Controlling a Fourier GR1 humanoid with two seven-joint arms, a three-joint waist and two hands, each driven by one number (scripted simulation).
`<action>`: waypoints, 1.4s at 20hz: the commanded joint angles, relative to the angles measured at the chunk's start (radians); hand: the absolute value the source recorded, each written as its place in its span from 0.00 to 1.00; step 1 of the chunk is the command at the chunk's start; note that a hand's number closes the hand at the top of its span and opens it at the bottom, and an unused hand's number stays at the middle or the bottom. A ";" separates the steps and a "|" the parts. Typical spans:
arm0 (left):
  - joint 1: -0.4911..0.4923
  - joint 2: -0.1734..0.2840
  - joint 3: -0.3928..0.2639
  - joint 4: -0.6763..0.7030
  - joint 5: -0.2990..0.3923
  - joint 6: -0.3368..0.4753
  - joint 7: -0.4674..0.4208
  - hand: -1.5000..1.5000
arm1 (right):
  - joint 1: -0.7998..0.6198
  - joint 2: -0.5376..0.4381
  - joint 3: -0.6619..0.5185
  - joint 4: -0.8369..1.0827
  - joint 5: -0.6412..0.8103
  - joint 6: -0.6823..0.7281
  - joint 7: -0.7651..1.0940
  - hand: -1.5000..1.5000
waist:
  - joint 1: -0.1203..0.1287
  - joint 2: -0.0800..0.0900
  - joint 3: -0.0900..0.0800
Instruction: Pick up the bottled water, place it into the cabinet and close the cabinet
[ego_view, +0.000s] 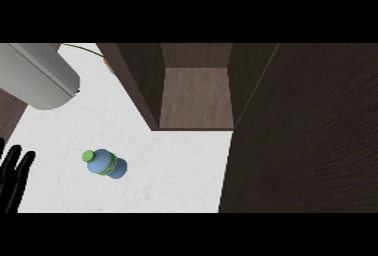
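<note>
Here we see only part of most things. The left hand (15, 175) shows at the view's left edge as black fingers (24, 167) standing straight and relaxed, holding nothing; its palm and forearm are cut off. Of the right hand we see nothing. A smooth grey rounded cylinder (35, 75) enters from the upper left corner, its far end out of view; we cannot tell what it belongs to. Behind it a thin green and orange streak (96, 52) is too small to name.

The bottle (104, 163) stands on the white, faintly marbled surface (170, 170), well apart from the hand: blue body, green cap, green band, seen almost from above. The cabinet (196, 95) is dark wood grain, open, with a paler brown inner floor. Its door (310, 140) fills the right side, a wide dark panel cut off by the frame.
</note>
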 joint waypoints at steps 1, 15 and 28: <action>0.057 0.006 0.008 0.031 0.011 -0.043 -0.045 0.00 | 0.014 0.005 0.039 -0.050 0.051 -0.014 0.018 0.00 | 0.001 0.000 0.000; -0.012 -0.013 0.057 0.337 -0.011 0.006 -0.185 0.00 | -0.013 -0.007 0.152 -0.135 0.132 -0.091 0.124 0.00 | -0.005 -0.001 -0.001; -0.134 0.059 0.284 0.874 0.116 -0.149 -0.488 0.00 | -0.085 -0.037 0.121 -0.101 0.114 -0.131 0.142 0.00 | -0.005 0.001 -0.002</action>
